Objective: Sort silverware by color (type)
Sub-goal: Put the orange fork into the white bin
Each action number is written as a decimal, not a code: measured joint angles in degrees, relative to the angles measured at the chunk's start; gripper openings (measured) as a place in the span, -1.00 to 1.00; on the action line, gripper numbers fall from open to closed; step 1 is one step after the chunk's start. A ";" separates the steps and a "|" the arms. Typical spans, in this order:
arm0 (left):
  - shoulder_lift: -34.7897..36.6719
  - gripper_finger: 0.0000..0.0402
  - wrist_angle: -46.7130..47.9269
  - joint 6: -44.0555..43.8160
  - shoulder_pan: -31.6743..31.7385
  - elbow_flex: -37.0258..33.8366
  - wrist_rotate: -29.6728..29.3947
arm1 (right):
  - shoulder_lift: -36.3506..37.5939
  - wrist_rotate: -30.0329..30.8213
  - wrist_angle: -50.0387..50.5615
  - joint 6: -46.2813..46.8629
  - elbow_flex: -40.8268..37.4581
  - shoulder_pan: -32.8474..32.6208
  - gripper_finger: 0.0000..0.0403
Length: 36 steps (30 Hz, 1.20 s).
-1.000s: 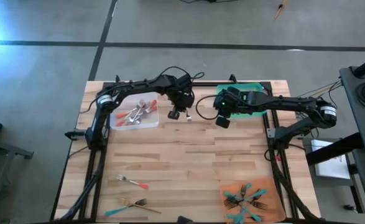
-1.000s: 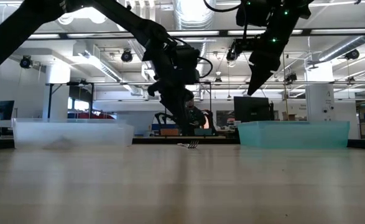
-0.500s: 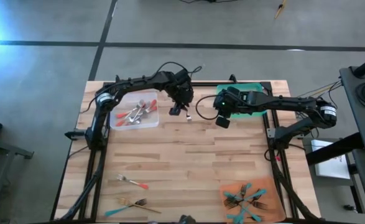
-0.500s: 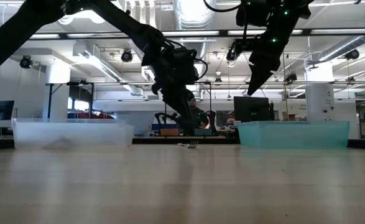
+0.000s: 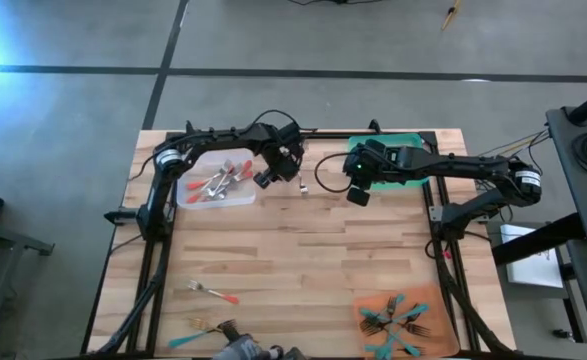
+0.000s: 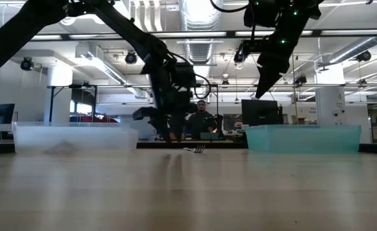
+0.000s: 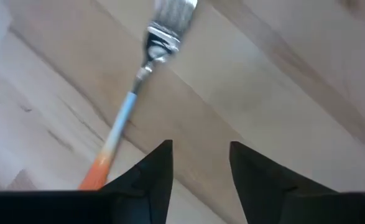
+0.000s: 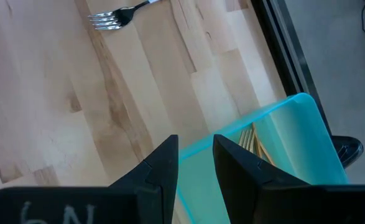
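Observation:
A small fork (image 7: 135, 93) with a metal head and an orange-red handle end lies flat on the wooden table (image 5: 303, 250); it also shows in the high view (image 5: 301, 185) and the low view (image 6: 196, 149). My left gripper (image 7: 201, 163) points down just above the table, open, with the fork's handle passing outside one finger, not between them. It stands between the clear tray and the fork (image 5: 267, 177). My right gripper (image 8: 193, 163) hangs higher (image 5: 358, 192), open and empty, over the left edge of the green tray (image 8: 275, 143).
The clear tray (image 5: 235, 196) at the far left holds red-handled silverware. Gold pieces (image 8: 252, 140) lie in the green tray. An orange tray (image 5: 443, 300) at the near right holds teal pieces. Loose forks (image 5: 213, 292) (image 5: 208, 328) lie near the front left. A person (image 6: 203, 119) stands behind the table.
My left gripper has sunk toward the table and shifted toward the table's left, off the fork's side and closer to the clear tray. It has rolled about its own axis and its fingers have spread apart. The fork has stayed where it lay.

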<state>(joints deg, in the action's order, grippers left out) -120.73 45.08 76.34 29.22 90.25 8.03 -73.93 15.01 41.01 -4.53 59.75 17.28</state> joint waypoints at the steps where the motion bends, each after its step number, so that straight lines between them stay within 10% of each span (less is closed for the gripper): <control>1: 0.00 -0.31 -0.01 1.89 0.05 -0.37 -0.06 | 0.00 0.01 0.00 -0.01 0.00 0.00 -0.54; 36: -7.65 -0.47 -1.42 14.95 0.96 10.19 0.78 | 0.00 -0.01 -0.19 0.01 0.04 -0.01 -0.54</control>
<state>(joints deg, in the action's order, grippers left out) -128.37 43.66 91.30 30.18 100.44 8.81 -73.93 15.00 40.82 -4.52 59.79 17.27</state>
